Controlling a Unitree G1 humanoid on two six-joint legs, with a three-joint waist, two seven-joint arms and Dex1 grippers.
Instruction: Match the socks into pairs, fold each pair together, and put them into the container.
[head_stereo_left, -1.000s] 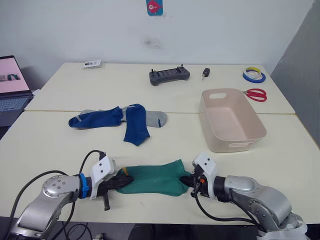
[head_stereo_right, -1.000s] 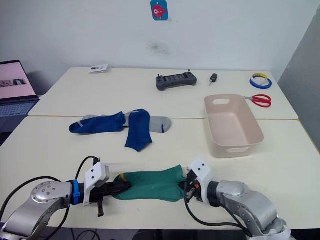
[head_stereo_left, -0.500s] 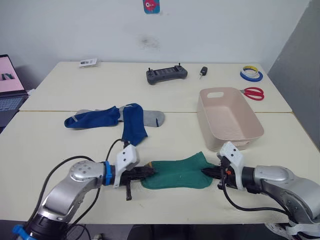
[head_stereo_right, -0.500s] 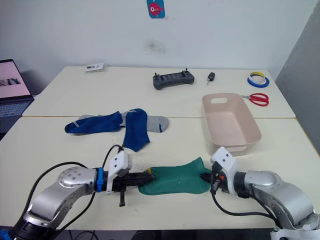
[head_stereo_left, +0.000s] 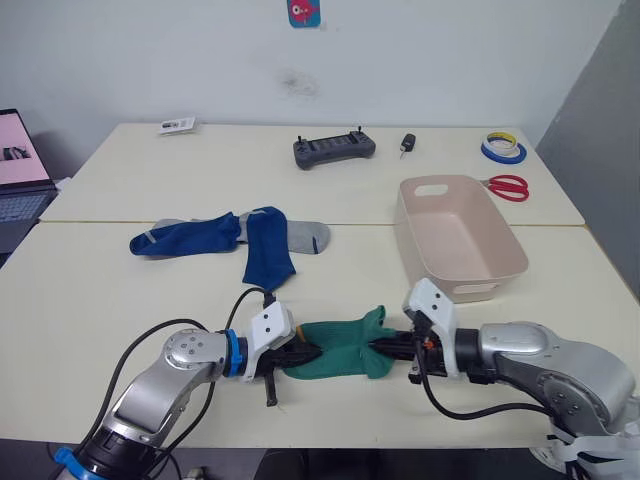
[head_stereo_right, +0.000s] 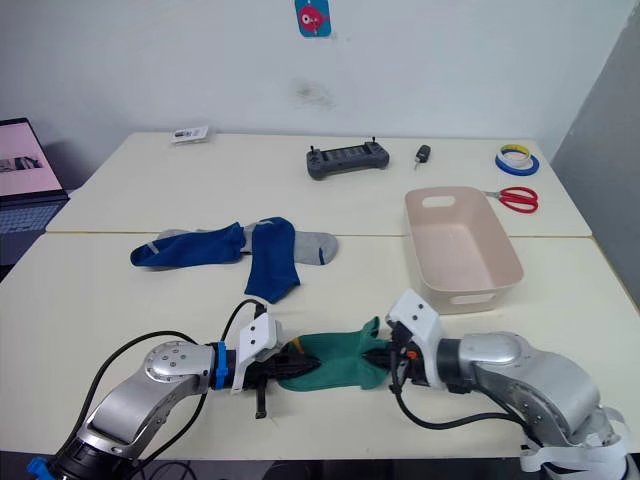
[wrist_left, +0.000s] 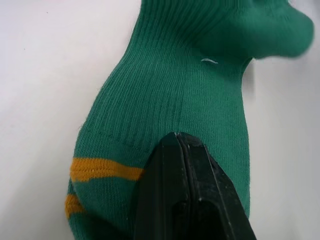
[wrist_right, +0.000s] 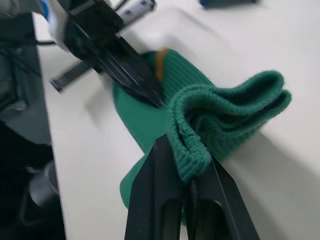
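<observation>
Near the front edge of the cream desk (head_stereo_left: 120, 290), the green ribbed knit socks (head_stereo_left: 345, 345) lie bunched between the two arms. The left gripper (head_stereo_left: 308, 354) is pinched closed on their orange-striped end, and the right gripper (head_stereo_left: 384, 346) is clamped on the folded-over cuff end. The pale pinkish-beige rectangular plastic bin (head_stereo_left: 460, 240) stands near, beyond the right arm.

Both silver-grey metal arms are gleaming under the room light, black cables looping loosely off them. The left arm (head_stereo_left: 165, 375) is wearing a bright blue band at its wrist. Each wrist is carrying a white plastic camera block (head_stereo_left: 270, 325), and slim black tapered fingers (wrist_left: 182, 200) are poking out ahead.
</observation>
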